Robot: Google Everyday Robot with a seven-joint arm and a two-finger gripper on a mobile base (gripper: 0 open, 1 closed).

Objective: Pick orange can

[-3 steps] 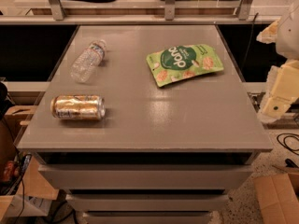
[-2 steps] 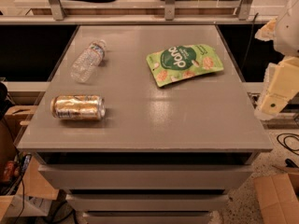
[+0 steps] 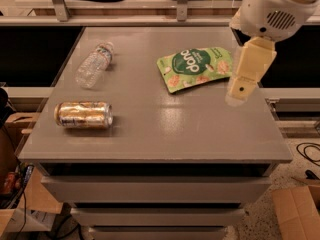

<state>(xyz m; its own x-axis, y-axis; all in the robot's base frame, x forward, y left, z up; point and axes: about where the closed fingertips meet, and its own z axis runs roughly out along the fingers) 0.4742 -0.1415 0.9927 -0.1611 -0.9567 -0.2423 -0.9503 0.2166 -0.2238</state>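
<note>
- Orange can (image 3: 83, 115) lies on its side near the front-left corner of the counter (image 3: 165, 134), close to the left edge and touching nothing.
- The claw (image 3: 239, 90) hangs over the right edge, just beside the green snack bag (image 3: 196, 66) and well apart from the can. It is open.
- Lying as it does, the can would probably roll if nudged off-centre, and the front edge is near.
- A low sweep across the counter could drag the snack bag along.
- The water bottle (image 3: 94, 64) lies behind the can along the left edge, so a reach that goes too far could knock it.
- The counter is smooth, grey and faintly glossy, so it offers little grip against sliding.
- Drawers sit below its front edge, and a cardboard box (image 3: 297, 211) and a cable (image 3: 307, 151) lie on the floor to the right.
</note>
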